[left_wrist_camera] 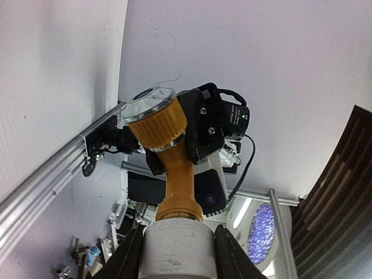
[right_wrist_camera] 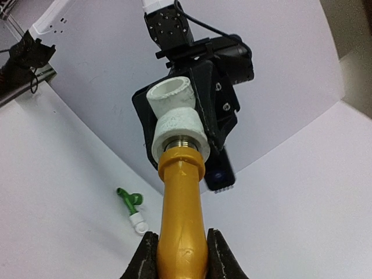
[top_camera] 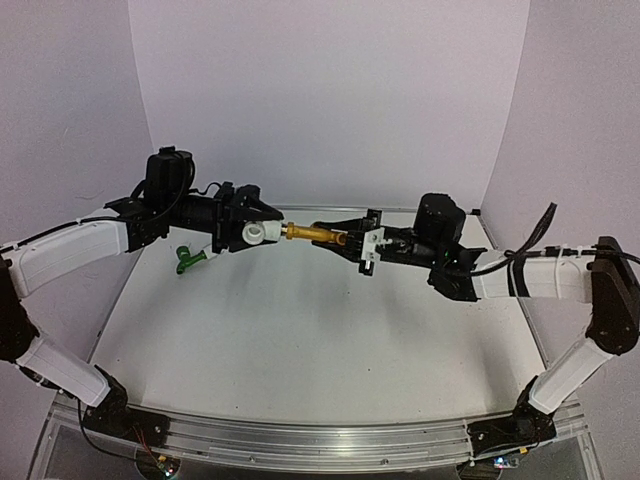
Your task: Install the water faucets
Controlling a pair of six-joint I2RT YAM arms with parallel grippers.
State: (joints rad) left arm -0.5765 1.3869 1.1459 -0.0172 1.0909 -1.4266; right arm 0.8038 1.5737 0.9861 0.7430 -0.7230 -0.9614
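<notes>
Yellow-gold faucet (top_camera: 312, 233) is held level above the surface (top_camera: 320, 340), right gripper (top_camera: 345, 239) clamped on its body and left gripper (left_wrist_camera: 177, 251) clamped on the white pipe fitting (top_camera: 256, 234), apparently to line thread and socket up for screwing; the green faucet (top_camera: 188, 260) lies on the surface.

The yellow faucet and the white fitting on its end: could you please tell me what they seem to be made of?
The yellow faucet: likely moulded plastic, glossy, with soft highlights; the ring at its tip looks like bright metal. The fitting: probably matte white plastic, slightly rough and scuffed.
</notes>
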